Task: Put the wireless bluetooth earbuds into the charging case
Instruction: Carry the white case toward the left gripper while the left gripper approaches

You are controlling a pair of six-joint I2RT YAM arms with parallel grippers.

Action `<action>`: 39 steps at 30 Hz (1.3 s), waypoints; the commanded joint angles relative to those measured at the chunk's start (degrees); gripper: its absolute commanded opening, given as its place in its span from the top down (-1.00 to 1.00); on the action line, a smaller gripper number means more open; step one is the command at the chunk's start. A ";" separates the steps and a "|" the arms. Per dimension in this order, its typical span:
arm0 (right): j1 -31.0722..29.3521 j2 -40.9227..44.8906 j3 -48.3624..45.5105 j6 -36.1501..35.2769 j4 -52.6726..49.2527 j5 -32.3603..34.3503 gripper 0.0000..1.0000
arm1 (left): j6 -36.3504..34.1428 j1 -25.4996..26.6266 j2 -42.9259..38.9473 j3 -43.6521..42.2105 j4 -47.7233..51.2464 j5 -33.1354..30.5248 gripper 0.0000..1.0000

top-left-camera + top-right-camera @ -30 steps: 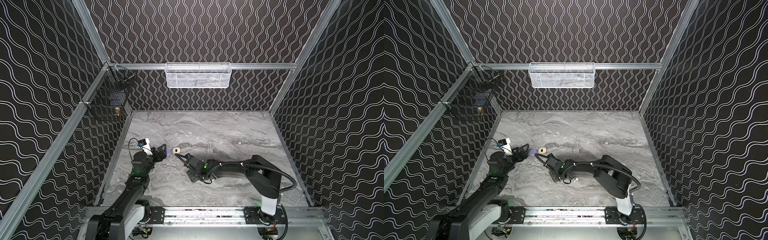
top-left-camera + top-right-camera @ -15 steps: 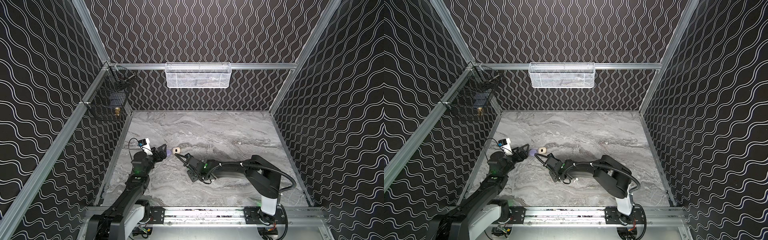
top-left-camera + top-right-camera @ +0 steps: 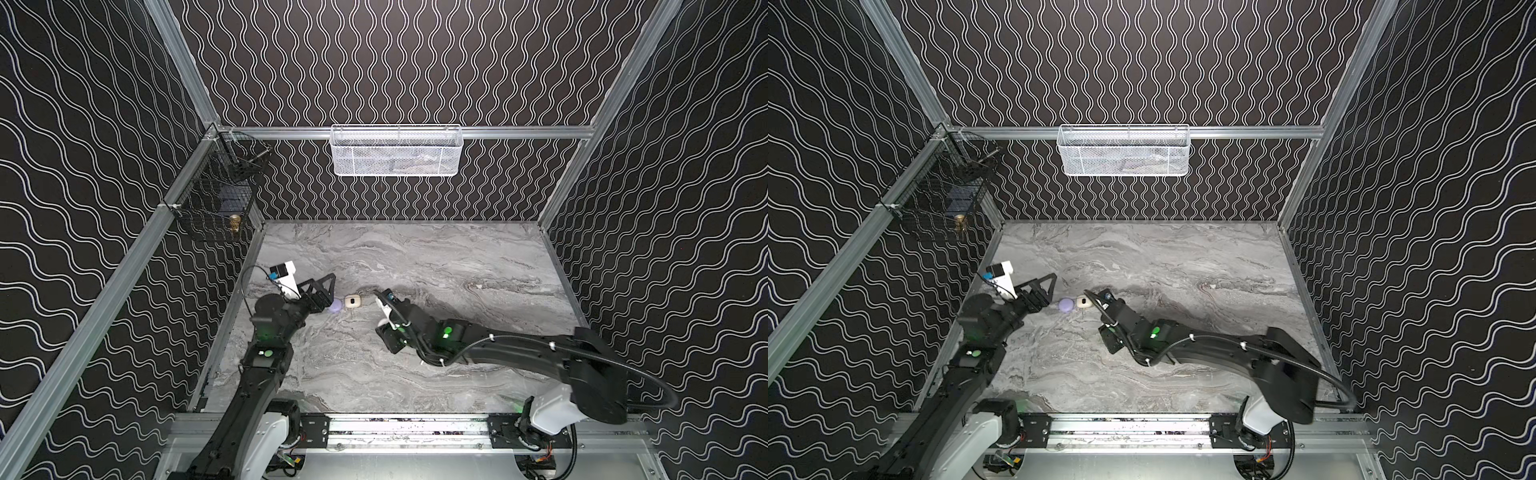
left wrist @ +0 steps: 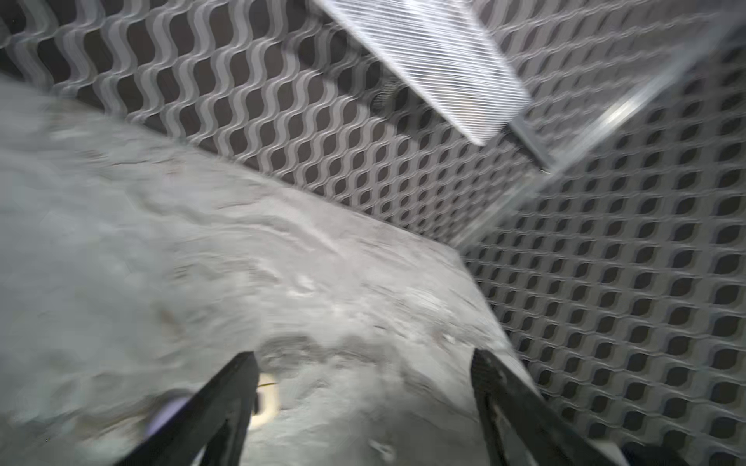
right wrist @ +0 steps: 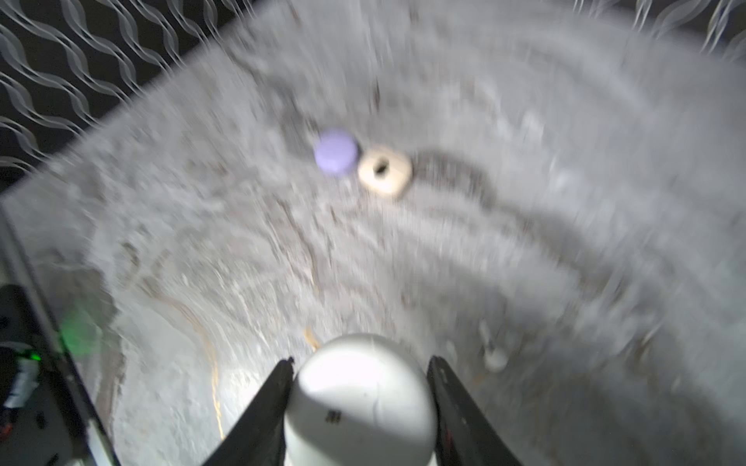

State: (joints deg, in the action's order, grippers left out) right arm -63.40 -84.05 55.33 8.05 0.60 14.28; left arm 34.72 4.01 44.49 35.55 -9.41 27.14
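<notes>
My right gripper (image 5: 359, 365) is shut on a white rounded charging case (image 5: 359, 399), which fills the gap between its fingers; in a top view this gripper (image 3: 385, 328) sits left of the table's middle. Ahead of it a lavender case (image 5: 336, 152) and a cream case (image 5: 385, 171) lie touching on the marble. My left gripper (image 4: 365, 363) is open with nothing between its fingers, and in the top views one finger (image 4: 238, 387) shows right beside the lavender case. A small white earbud (image 5: 493, 357), blurred, lies on the table near the right gripper.
A white mesh basket (image 3: 397, 150) hangs on the back wall and a black wire basket (image 3: 216, 195) on the left wall. Patterned walls close in the marble table (image 3: 436, 257) on three sides. A pale speck (image 3: 480, 286) lies to the right on the marble.
My right gripper has risen from the table, with the white case in it. The left gripper has risen, still open, beside the lavender case.
</notes>
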 commanded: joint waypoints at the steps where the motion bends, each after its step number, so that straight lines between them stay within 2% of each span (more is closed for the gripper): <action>1: -0.19 4.12 -2.43 -13.82 14.36 -0.92 0.50 | -9.42 -0.11 -0.69 9.33 20.43 15.37 -0.52; 6: -0.15 10.14 -7.91 -26.71 26.13 -4.61 0.51 | -23.75 -0.11 -3.09 21.23 42.53 16.89 -0.55; 11: -0.21 13.83 -11.21 -33.18 32.79 -6.10 0.50 | -31.01 0.02 -4.04 22.85 47.57 27.52 -0.44; 13: -0.31 14.68 -11.04 -34.08 32.39 -6.97 0.50 | -29.98 0.12 -5.86 20.70 45.53 27.09 -0.40; 20: -2.10 15.52 -10.44 -36.47 32.02 -10.19 0.51 | -28.48 0.12 -10.99 15.11 38.83 32.14 -0.36; 23: -3.17 14.97 -9.59 -37.80 31.03 -10.00 0.52 | -27.70 0.12 -11.06 13.40 36.96 31.26 -0.38; 27: -3.79 14.23 -9.10 -39.59 30.83 -9.43 0.54 | -28.29 0.12 -8.52 13.92 38.35 29.37 -0.18; 34: -4.28 10.53 -7.64 -41.47 31.13 -8.17 0.58 | -25.89 0.12 -13.62 10.15 33.74 29.55 -0.19; 39: -5.56 8.79 -6.52 -43.22 31.41 -7.99 0.59 | -25.60 0.12 -12.33 9.85 33.36 29.83 -0.04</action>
State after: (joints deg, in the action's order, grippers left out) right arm -68.40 -74.65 47.88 -32.91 29.93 5.72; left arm 8.73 4.14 31.75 45.50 26.17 56.25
